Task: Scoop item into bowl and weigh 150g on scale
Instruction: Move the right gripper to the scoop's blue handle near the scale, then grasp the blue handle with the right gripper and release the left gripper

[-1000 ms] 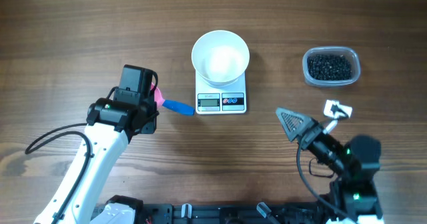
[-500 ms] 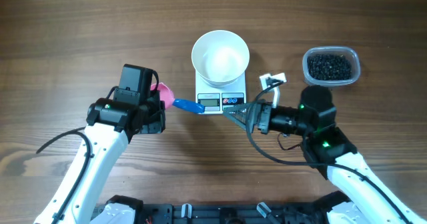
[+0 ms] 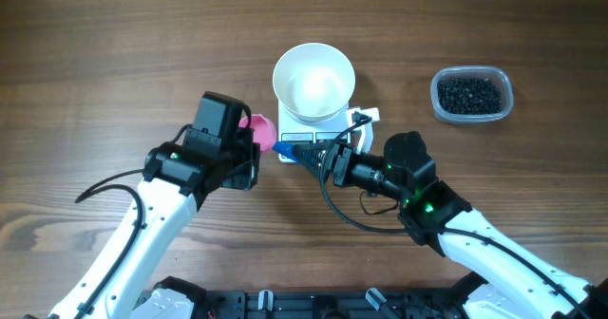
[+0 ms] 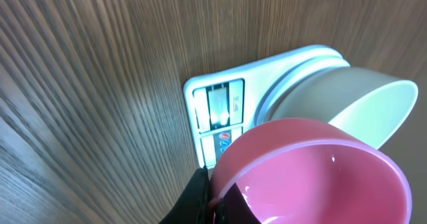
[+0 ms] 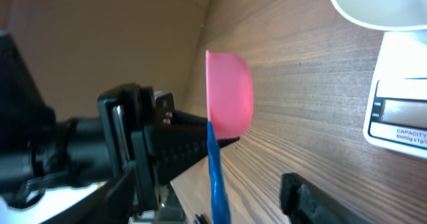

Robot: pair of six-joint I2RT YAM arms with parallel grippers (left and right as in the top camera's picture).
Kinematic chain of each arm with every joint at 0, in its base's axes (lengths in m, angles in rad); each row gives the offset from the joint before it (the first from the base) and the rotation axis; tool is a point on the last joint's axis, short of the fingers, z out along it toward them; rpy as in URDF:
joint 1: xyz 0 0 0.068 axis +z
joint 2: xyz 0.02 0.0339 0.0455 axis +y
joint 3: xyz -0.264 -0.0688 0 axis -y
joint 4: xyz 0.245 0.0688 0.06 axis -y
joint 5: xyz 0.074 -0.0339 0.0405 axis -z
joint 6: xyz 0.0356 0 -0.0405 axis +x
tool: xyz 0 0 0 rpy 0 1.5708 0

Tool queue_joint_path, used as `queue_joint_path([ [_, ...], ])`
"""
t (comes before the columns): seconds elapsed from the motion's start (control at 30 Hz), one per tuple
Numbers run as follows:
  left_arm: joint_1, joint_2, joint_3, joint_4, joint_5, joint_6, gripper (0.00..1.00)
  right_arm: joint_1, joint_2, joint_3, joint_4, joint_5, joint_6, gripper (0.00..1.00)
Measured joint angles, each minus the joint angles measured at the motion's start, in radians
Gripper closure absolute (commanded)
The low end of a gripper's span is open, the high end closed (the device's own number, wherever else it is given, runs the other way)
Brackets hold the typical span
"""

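My left gripper [image 3: 249,142] clamps the pink scoop [image 3: 259,127] at frame centre; my right gripper [image 3: 300,154] is open around its blue handle [image 5: 215,177].

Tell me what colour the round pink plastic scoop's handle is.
Blue. The pink scoop has a blue handle; the right wrist view shows it best.

Right end effector [image 3: 296,154] swung across to scoop handle [image 3: 282,149]; left end effector [image 3: 249,140] neared scale [image 4: 227,104].

The left gripper [image 3: 253,144] was clamped on a scoop [image 3: 261,127]. The right gripper [image 3: 302,154] pointed left toward it, fingers [image 5: 303,191] apart, both arms reaching inward.
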Motion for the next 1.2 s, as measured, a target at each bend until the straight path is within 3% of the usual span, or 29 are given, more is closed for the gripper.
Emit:
queue_joint_path([
  [0.3,-0.092,0.000,0.000,0.001,-0.044,-0.074,0.96,0.002,0.000,0.000,0.000,0.027,0.070,0.52],
  [0.53,-0.113,0.000,0.000,0.029,-0.069,-0.131,0.96,0.002,0.000,0.000,0.000,0.034,0.095,0.59],
  [1.2,-0.148,0.000,0.000,0.053,-0.078,-0.132,0.96,0.002,0.000,0.000,0.000,0.033,0.100,0.75],
])
